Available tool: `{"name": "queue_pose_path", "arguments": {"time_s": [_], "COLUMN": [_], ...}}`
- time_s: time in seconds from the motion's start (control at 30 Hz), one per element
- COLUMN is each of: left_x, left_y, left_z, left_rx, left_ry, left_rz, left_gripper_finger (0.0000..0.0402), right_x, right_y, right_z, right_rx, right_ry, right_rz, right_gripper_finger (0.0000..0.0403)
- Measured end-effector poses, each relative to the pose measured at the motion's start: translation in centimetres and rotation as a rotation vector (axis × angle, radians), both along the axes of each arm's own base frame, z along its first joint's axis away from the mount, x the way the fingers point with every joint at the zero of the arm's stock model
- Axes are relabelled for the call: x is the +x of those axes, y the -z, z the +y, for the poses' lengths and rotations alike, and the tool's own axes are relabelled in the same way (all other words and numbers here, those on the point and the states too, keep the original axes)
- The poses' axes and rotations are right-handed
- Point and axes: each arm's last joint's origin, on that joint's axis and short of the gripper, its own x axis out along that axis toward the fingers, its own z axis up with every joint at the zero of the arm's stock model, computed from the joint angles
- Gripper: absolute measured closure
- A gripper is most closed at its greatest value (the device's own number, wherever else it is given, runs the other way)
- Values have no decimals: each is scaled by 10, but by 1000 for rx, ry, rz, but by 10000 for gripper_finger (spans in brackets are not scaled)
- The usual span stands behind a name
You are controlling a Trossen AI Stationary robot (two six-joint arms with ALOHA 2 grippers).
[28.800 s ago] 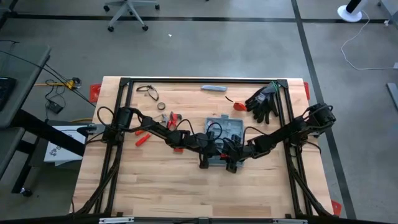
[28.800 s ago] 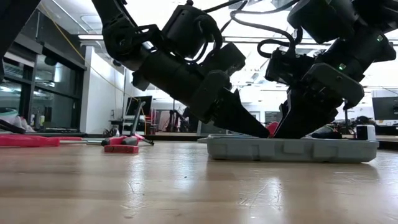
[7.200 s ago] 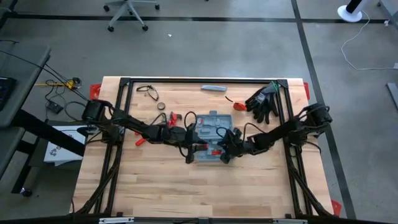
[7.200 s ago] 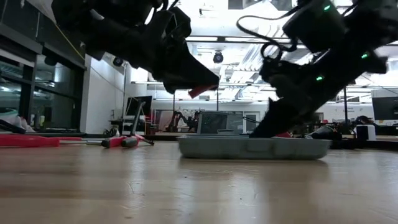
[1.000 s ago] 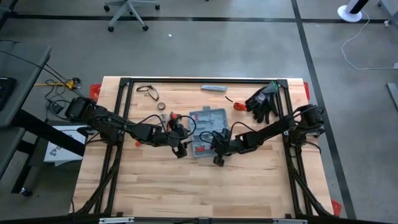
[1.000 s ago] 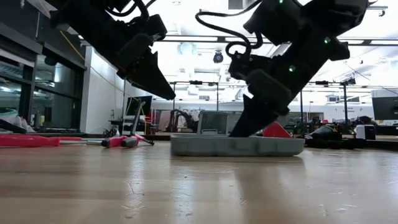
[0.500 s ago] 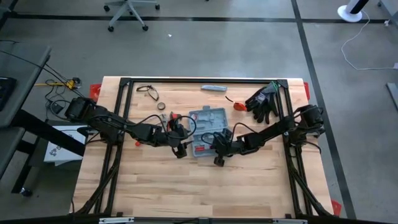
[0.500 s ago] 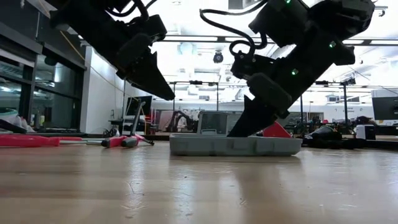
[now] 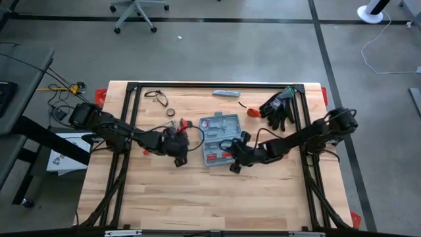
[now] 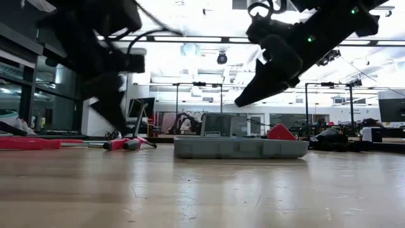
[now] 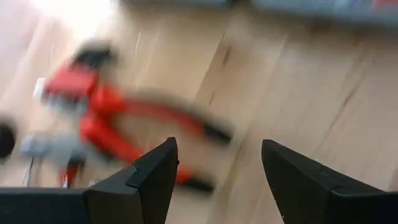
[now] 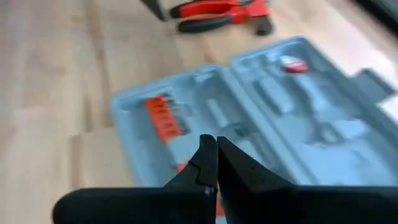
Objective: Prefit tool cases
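Your tool case point(image 9: 219, 131) lies open mid-worktop point(image 9: 197, 191), partly filled; red pliers point(image 11: 118, 121) lie loose beside it. Left tool point(image 11: 214, 177) is released above them, right tool point(image 12: 216, 149) clenched empty over the case.

Grey concrete floor point(image 9: 230, 52) with dark tape lines, office chair point(image 9: 135, 12), white cable point(image 9: 388, 56), bright ceiling lights point(image 10: 190, 47)

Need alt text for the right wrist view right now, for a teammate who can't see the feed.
The open blue-grey tool case lies flat on the wooden table, with an orange-red insert in one moulded slot. The shut right gripper hovers above the case. Red-handled pliers lie on the wood beyond the case.
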Motion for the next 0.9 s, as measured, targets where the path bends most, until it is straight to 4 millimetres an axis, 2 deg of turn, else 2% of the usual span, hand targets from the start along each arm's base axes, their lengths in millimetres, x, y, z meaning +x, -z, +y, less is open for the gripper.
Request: {"name": "queue_pose_path", "arguments": {"time_s": [0.13, 0.3, 0.43, 0.57, 0.73, 0.9], "left_x": [-17, -51, -90, -117, -135, -138], "left_y": [-1, -20, -25, -23, -16, -5], "left_z": [-8, -21, -22, -17, -8, -2], "left_rx": [50, 136, 44, -92, -172, -185], "left_ry": [-64, -122, -208, -296, -389, -416], "left_rz": [77, 83, 63, -37, -112, -121], "left_gripper_finger": [179, 179, 179, 179, 179, 179], "right_x": [-7, -14, -18, -19, -20, -24], "right_y": [-7, -10, -8, -8, -8, -5], "right_z": [-3, -6, -5, -3, -3, -4], "right_rx": [-46, -47, -45, -69, -65, -59], "right_ry": [48, 74, 86, 100, 107, 134], "right_rz": [16, 47, 85, 80, 84, 122], "right_gripper_finger": [402, 402, 402, 402, 402, 402]}}
